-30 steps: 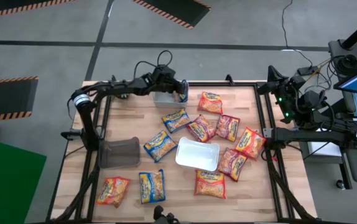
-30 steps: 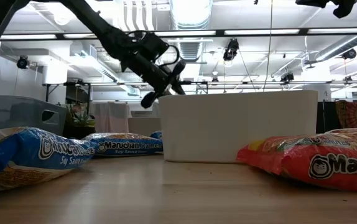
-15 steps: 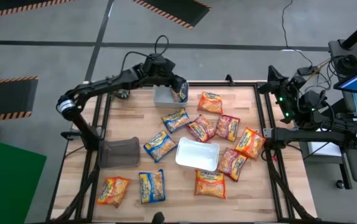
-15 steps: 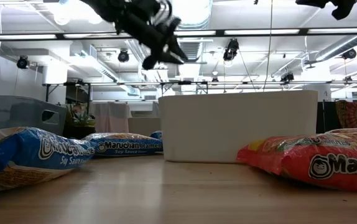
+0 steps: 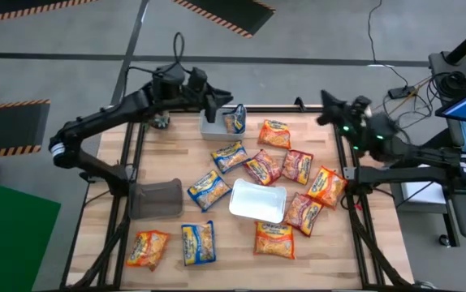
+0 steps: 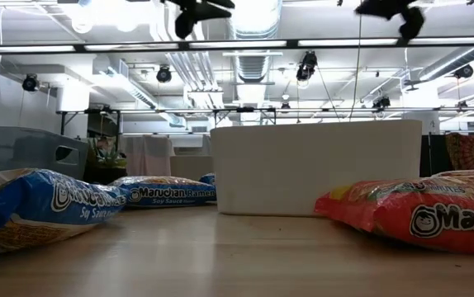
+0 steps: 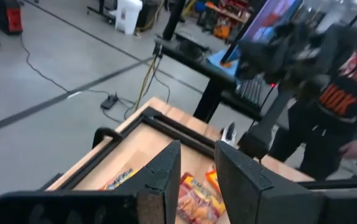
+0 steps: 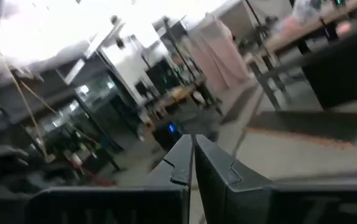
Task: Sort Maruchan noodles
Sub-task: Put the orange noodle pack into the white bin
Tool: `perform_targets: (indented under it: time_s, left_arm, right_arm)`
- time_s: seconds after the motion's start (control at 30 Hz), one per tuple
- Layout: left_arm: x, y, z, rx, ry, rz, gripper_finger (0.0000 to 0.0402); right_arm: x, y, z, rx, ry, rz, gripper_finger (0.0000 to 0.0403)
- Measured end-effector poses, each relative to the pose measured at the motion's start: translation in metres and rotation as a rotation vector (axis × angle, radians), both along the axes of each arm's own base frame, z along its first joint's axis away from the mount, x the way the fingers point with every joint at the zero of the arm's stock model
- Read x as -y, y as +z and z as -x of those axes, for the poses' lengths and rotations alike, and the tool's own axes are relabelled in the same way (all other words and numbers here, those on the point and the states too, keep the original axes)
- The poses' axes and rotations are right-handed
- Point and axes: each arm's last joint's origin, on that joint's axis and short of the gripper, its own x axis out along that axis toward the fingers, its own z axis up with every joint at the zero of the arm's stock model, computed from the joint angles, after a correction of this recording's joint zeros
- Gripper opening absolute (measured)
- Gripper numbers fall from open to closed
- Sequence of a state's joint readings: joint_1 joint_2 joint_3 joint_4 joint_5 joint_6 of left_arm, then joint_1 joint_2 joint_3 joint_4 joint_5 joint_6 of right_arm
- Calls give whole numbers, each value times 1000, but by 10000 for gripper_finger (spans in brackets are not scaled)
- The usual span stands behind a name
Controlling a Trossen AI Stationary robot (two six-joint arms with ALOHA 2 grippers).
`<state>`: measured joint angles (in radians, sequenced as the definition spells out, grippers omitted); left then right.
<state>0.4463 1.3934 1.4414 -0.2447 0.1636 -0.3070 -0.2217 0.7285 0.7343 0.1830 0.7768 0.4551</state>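
Packets (image 5: 230, 156) number eleven: four blue, four orange, three red, with one of the blue in the clear tray (image 5: 213, 125) at twelve o'clock. Left gripper (image 5: 217, 104) hangs slightly parted and empty; right gripper (image 5: 325, 104) is closed, empty.

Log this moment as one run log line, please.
left pincer: empty, raised by clear tray | blue packet: in tray | right pincer: shut, empty, table's right edge | white tray: empty

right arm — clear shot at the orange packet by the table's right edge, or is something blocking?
Probably yes. The orange packet lies flat and uncovered at the table's right edge, overlapped only slightly by neighbouring packets. The right gripper hangs shut above the far right corner, nothing between them; it must open first.
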Motion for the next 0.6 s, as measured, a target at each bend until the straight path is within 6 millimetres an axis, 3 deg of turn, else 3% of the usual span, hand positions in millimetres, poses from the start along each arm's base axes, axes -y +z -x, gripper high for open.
perform_targets:
  time_s: [0.27,0.43,0.53,0.6]
  left_arm:
    - [4,11,11,57,41,25,82]
    - [5,9,8,45,39,51,82]
    - [6,7,8,34,38,59,82]
    - [6,7,8,35,38,59,82]
  right_arm:
    - [28,-11,-23,-167,22,-261,9]
    - [60,-22,-25,-313,30,-561,9]
    - [81,-40,-23,-450,28,-732,9]
    - [97,-44,-25,-476,50,-773,9]
